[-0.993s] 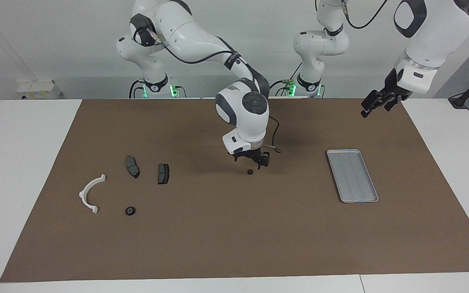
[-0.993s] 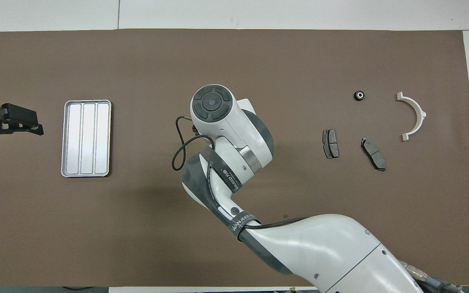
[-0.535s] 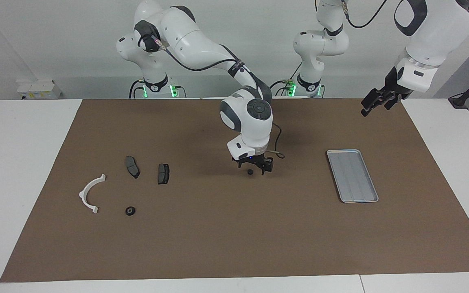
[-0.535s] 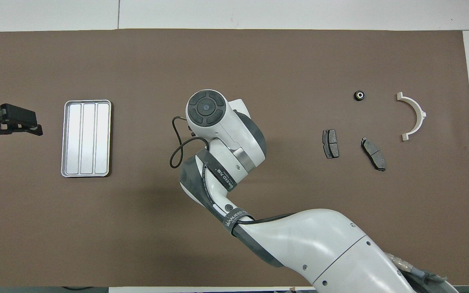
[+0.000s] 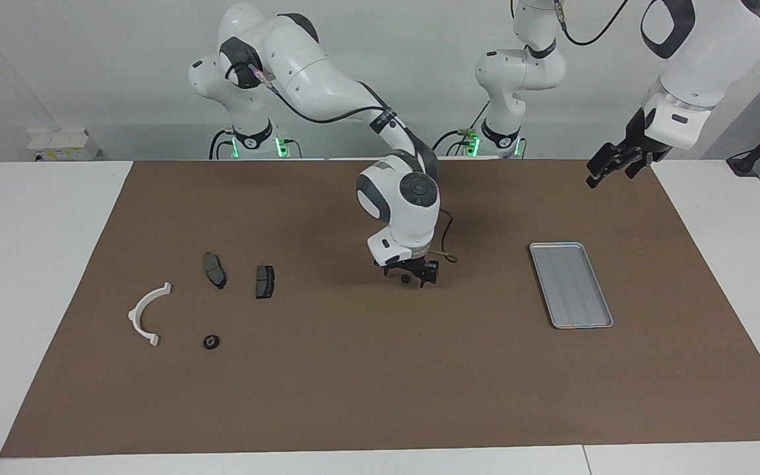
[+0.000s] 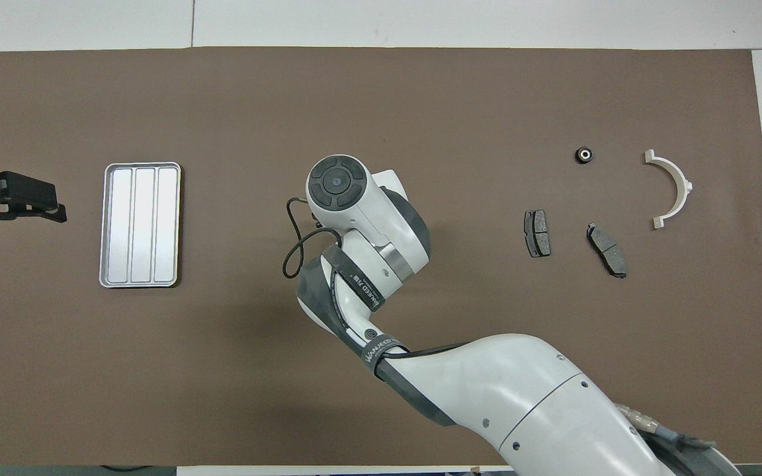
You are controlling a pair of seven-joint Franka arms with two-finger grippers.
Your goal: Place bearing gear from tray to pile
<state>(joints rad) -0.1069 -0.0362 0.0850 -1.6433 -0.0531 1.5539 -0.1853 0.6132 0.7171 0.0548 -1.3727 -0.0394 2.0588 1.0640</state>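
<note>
A small black bearing gear [image 5: 406, 279] lies on the brown mat mid-table, between the tray and the pile. My right gripper [image 5: 410, 276] is down at the mat, open, with its fingers either side of this gear. In the overhead view the right arm's wrist [image 6: 341, 185] hides both. The silver tray [image 5: 571, 284] [image 6: 139, 225] is empty, toward the left arm's end. The pile, toward the right arm's end, holds a white half-ring bracket [image 5: 146, 315] [image 6: 672, 188] and two dark plates [image 5: 214, 270] [image 5: 264, 281]. My left gripper [image 5: 594, 177] [image 6: 50, 208] waits in the air near the tray's end of the mat.
A second small black gear [image 5: 211, 342] [image 6: 584, 155] lies by the white bracket, farther from the robots than the plates. The brown mat [image 5: 380, 396] covers most of the white table.
My right gripper has come down and now straddles the gear on the mat. The left gripper has stayed in place. The gear, tray and pile have not moved.
</note>
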